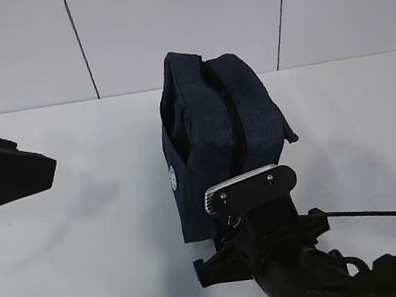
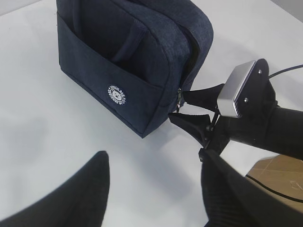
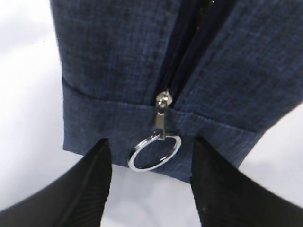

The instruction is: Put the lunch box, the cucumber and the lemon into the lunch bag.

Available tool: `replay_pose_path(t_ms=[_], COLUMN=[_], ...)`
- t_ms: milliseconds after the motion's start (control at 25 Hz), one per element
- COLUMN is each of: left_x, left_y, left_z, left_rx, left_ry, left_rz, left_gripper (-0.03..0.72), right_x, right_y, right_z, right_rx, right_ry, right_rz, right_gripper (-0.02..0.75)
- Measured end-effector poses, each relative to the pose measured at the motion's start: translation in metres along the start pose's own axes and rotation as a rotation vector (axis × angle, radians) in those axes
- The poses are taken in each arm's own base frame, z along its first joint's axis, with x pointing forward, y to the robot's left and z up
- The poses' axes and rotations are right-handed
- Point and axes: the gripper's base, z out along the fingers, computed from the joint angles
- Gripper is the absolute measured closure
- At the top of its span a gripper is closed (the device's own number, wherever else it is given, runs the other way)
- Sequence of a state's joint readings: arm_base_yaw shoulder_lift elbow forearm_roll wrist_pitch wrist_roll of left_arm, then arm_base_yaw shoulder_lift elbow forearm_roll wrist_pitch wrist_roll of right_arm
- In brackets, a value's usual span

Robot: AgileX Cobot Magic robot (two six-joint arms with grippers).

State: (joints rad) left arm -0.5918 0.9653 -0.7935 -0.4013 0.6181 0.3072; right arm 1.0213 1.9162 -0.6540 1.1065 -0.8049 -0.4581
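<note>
Lunch bag [image 1: 219,137]: dark navy, standing upright on the white surface [image 1: 89,271], directly ahead of the right fingers and well beyond the left ones.
Zipper pull [image 3: 154,152]: silver ring hanging at the low end of the zipper track on the bag's end wall, lying in the gap between the two right fingers, touching neither.
Right fingers [image 3: 150,184]: spread apart, one on each side of the ring, tips just at the bag's bottom edge; nothing gripped. In the left wrist view they [image 2: 187,109] reach to the bag's corner by the zipper.
Left fingers [image 2: 151,194]: parted wide, empty, hovering over bare surface, the bag's badge side facing them.
Round badge [image 2: 117,93]: white, on the bag's front pocket.
Cucumber, lemon, lunch box: cannot tell where they are.
</note>
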Motion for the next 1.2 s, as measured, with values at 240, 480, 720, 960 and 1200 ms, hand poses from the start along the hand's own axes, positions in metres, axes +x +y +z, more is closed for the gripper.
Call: replay_pose_path(t_ms=[240,480,720,960,1200], left_x=[0.0,0.0,0.0,0.001,0.001], left_y=[0.0,0.0,0.0,0.0,0.0], left_z=[0.0,0.0,0.0,0.0,0.0], left_rx=[0.001,0.001,0.002,0.002,0.002], left_ry=[0.003,0.003,0.005,0.007,0.007], left_rz=[0.0,0.0,0.0,0.0,0.0], left_gripper=[0.257,0.257,0.257,0.257,0.257], right_x=[-0.001,-0.005,0.0,0.001,0.001], right_y=[0.0,0.002,0.001,0.001,0.001], right_z=[0.007,0.009,0.013,0.013,0.013], right_rx=[0.015,0.013,0.042,0.046,0.047], right_ry=[0.0,-0.011,0.011,0.013,0.014], right_rz=[0.008,0.02,0.033,0.038,0.037], right_gripper=[0.302,0.307,0.436,0.564,0.694])
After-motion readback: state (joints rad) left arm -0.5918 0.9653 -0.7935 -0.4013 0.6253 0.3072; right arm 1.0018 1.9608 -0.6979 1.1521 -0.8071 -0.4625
